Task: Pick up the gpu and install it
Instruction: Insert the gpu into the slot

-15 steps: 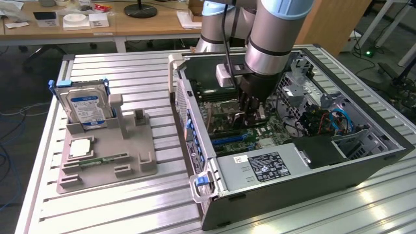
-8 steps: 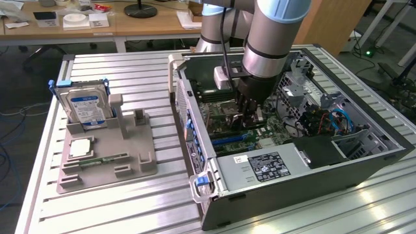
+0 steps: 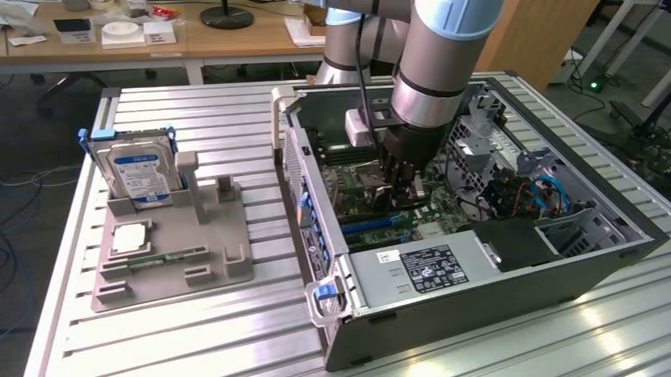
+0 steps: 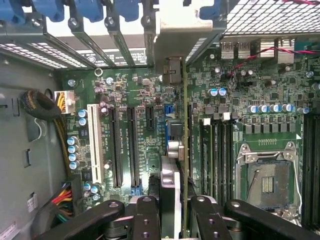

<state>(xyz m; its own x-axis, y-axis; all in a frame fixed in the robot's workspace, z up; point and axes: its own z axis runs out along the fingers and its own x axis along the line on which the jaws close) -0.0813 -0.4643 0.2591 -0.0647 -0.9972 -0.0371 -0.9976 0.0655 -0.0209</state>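
Note:
My gripper (image 3: 404, 187) is down inside the open computer case (image 3: 587, 259), just above the motherboard (image 3: 362, 184). In the wrist view the gpu (image 4: 184, 125) appears edge-on as a thin dark board. Its pale metal end bracket (image 4: 172, 70) points toward the case's rear slot openings. The black fingers (image 4: 145, 220) of my gripper (image 4: 172, 212) are shut on the gpu from both sides. The card stands upright over the motherboard, between the long black expansion slots (image 4: 117, 150) and the memory slots (image 4: 212, 155). I cannot tell whether its lower edge touches a slot.
A grey holder (image 3: 173, 267) on the exterior view's left carries a silver hard drive with a blue label (image 3: 141, 173), a green memory stick (image 3: 157, 259) and a square chip (image 3: 131, 237). Inside the case are the power supply (image 3: 430, 269), cable bundles (image 3: 535, 196), blue slot latches (image 4: 90, 10) and the CPU socket (image 4: 267, 175).

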